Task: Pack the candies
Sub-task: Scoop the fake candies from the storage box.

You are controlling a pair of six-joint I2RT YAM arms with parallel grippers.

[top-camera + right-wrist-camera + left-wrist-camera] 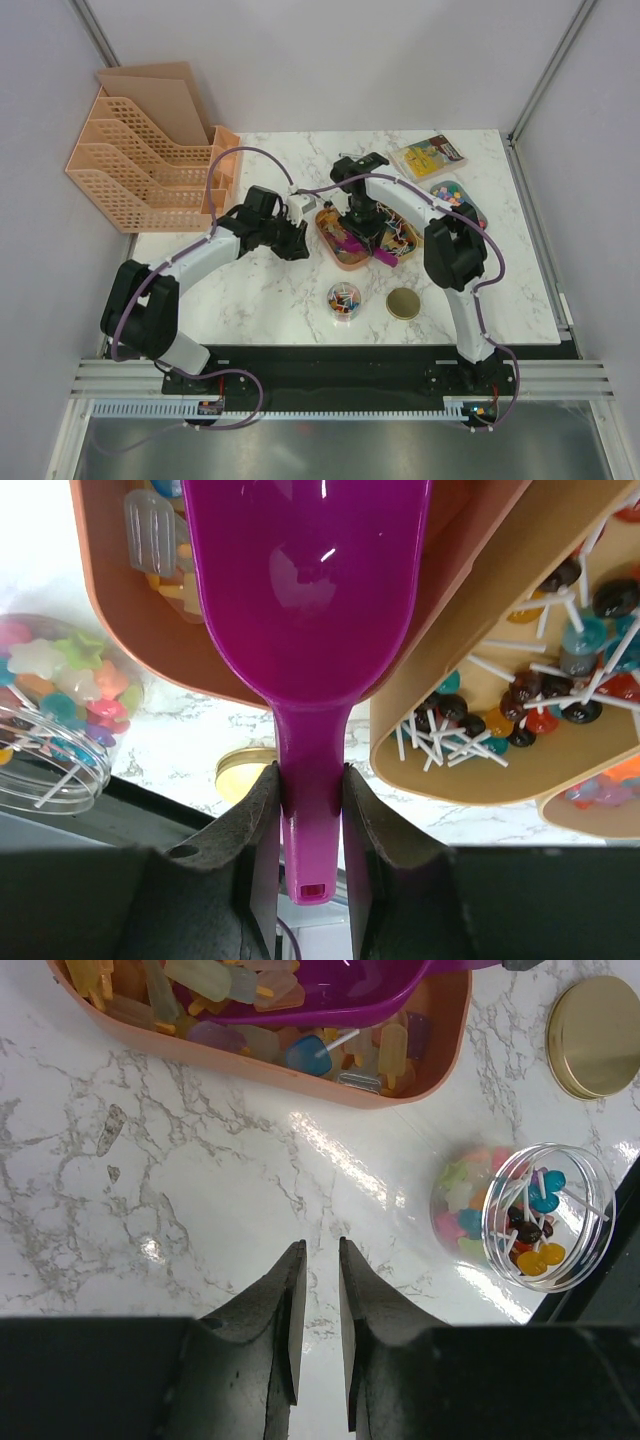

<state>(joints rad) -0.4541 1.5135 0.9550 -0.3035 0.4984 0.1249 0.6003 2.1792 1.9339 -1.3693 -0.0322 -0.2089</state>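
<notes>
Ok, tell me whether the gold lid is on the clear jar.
No, the gold lid lies flat on the table, apart from the open clear jar.

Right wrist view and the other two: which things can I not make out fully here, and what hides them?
Right wrist view: the top edge cuts off the front of the purple scoop held in the right gripper.
Top external view: the right arm covers part of the orange trays; the candies are too small to sort.
Left wrist view: the right edge cuts the gold lid; the top edge cuts one tray.
</notes>
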